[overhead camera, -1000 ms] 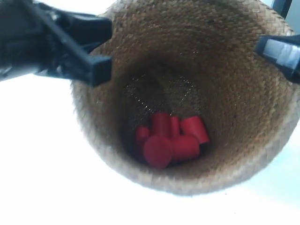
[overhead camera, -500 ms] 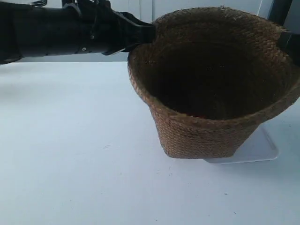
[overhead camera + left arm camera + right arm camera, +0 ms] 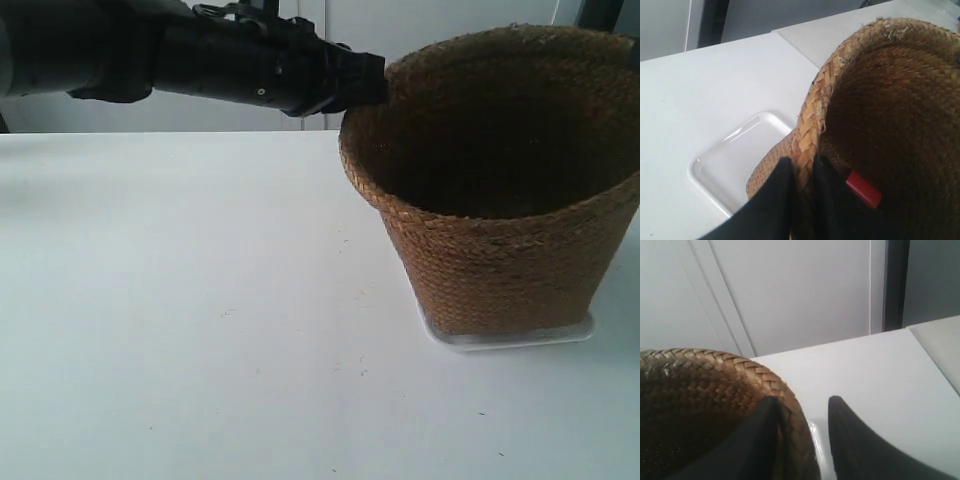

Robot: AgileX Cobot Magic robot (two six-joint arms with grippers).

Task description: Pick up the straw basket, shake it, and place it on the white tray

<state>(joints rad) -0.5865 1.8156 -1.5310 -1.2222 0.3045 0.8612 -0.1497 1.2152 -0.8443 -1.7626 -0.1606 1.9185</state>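
The straw basket (image 3: pixel 500 260) is held tilted toward the camera, just over the white tray (image 3: pixel 510 337) at the exterior view's right. The arm at the exterior view's left reaches to its braided rim. That is my left gripper (image 3: pixel 802 167), shut on the rim of the straw basket (image 3: pixel 880 100), with one finger inside and one outside. A red piece (image 3: pixel 863 189) lies inside, low in the dark interior. My right gripper (image 3: pixel 802 405) is open and straddles the far rim of the basket (image 3: pixel 700 390). Its inner finger rests against the weave and its outer finger stands apart from it. The exterior view shows only a dark sliver of this gripper, at its right edge.
The white tray (image 3: pixel 735 160) juts out from under the basket's base on the white tabletop (image 3: pixel 180 330). The table's far edge and a dark vertical post (image 3: pixel 895 285) lie behind the basket. Pale wall panels stand beyond.
The basket was tipped toward the camera with red pieces showing. It has since come down and to the right, and is now held just over the tray, still tilted. The left arm followed it.
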